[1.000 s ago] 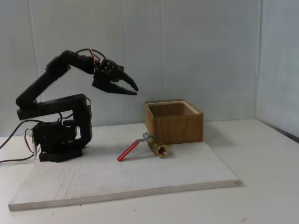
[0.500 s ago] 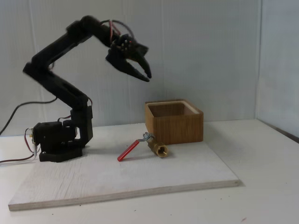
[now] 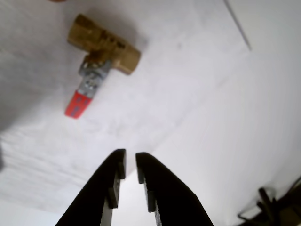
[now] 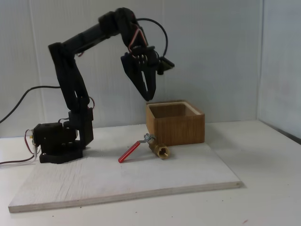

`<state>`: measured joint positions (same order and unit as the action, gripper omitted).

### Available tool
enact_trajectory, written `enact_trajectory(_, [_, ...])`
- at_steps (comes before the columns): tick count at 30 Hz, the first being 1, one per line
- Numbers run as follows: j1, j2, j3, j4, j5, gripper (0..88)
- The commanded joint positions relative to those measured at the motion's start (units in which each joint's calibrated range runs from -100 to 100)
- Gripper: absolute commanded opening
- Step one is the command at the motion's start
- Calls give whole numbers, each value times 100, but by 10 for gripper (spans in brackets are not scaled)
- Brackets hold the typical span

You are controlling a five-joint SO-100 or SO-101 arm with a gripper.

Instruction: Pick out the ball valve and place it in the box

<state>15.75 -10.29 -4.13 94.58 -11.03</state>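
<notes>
Fixed view: hand (image 4: 147, 97) hangs in the air, tips pointing down, fingers nearly together and empty, above the box's (image 4: 175, 124) near-left corner. Ball valve (image 4: 157, 150) lies on the white board (image 4: 117, 179) on the desk (image 4: 263, 188), at 7 o'clock of the box, red lever toward 8 o'clock. Wrist view: valve (image 3: 104, 46) at 11 o'clock from the fingertips (image 3: 119, 165), nothing between.

Pincer (image 4: 147, 97) aloft — ball valve (image 4: 151, 147) beside box (image 4: 175, 123)
</notes>
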Motion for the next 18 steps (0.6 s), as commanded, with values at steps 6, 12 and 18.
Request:
enact_trajectory(6, [-40,482,-471,223,-10,15])
enact_trajectory(12, [-47,499,-462,223,-10,239])
enact_trajectory(18, [-217,559,-390,283,-10,465])
